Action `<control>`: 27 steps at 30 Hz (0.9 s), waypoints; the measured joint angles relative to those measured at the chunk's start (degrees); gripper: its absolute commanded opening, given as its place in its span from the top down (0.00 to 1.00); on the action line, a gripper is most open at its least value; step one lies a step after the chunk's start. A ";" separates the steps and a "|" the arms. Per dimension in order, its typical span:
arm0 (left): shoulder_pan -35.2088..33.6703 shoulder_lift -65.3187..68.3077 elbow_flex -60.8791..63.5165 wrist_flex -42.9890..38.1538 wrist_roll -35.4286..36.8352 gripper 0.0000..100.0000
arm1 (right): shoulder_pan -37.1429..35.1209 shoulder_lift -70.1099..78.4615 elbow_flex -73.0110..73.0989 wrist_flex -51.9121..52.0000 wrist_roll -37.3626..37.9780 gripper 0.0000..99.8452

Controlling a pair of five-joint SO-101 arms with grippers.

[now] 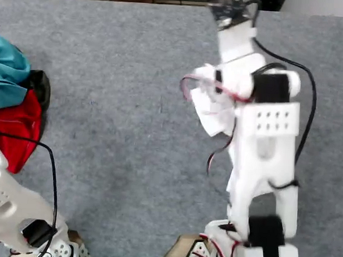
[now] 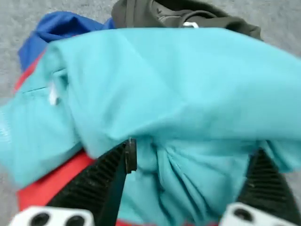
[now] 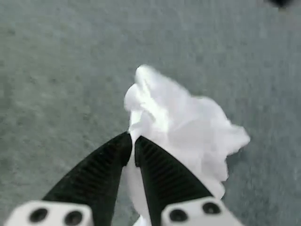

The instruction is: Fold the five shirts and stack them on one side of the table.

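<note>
We see the grey table (image 1: 113, 136), the teal shirt (image 2: 188, 84) heaped on the red shirt (image 1: 17, 125) at its left edge under our wide-spread left gripper (image 2: 193, 169), and mid-table the bunched white shirt (image 3: 183, 122) pinched by our right gripper (image 3: 133, 143).

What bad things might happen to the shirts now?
The right gripper pinches just a bit of the bunched white shirt, so it might slip out or land crumpled. The left gripper is open over the teal shirt, which lies on the red shirt; closing could grab both.
</note>
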 measured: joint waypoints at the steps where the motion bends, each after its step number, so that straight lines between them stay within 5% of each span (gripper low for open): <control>1: 0.00 -0.70 -1.93 2.73 0.00 0.83 | -1.76 -1.05 -1.14 0.09 0.00 1.00; 4: 0.44 -2.81 -6.59 10.90 0.00 0.98 | -7.03 -3.08 -5.45 0.09 0.00 1.00; 18: 4.13 -4.57 -8.18 25.32 4.40 0.95 | -25.85 2.81 -40.35 -3.96 0.00 1.00; 23: 4.57 -4.57 -5.36 25.49 4.48 0.95 | -26.29 8.53 -46.68 -7.47 0.00 1.00; 27: 4.75 -4.57 -1.58 25.49 4.48 0.95 | -19.25 11.87 -45.98 -3.60 0.00 1.00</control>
